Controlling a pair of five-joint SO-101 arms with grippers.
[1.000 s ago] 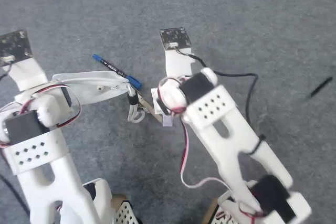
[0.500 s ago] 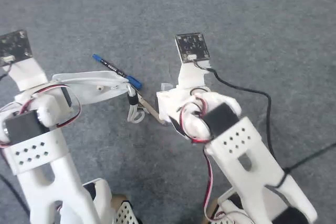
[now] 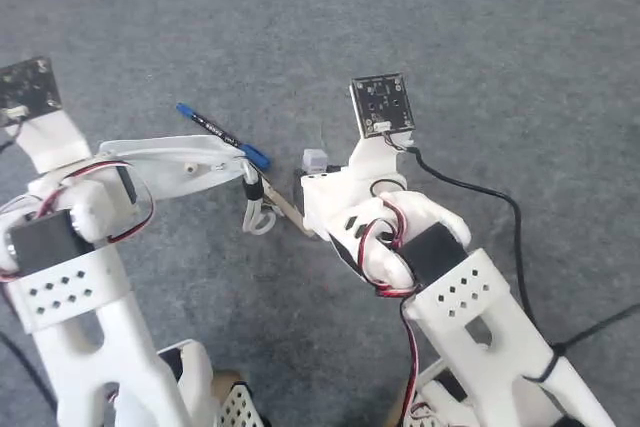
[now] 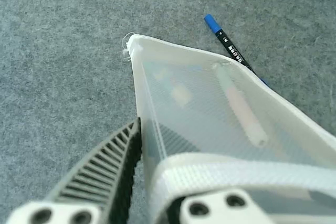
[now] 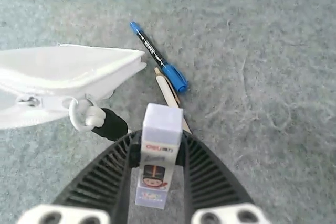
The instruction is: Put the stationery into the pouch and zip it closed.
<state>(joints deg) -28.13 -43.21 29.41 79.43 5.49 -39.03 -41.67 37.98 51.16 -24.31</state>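
Bright, even light — shadows soft and faint.

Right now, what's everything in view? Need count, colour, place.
pouch: 1, white mesh, clamped in the left pincer; pale items show inside
zip pull ring: 1, white, at the pouch's end
blue pen: 1, blue and black, on the carpet along the pouch's far side
beige pen: 1, on the carpet next to the blue pen's capped end
eraser: 1, pale lavender in a printed sleeve, gripped by the right pincer
carpet: 1, grey, under everything
left pincer: 1, black finger, white body
right pincer: 1, black fingers
arms: 2, white
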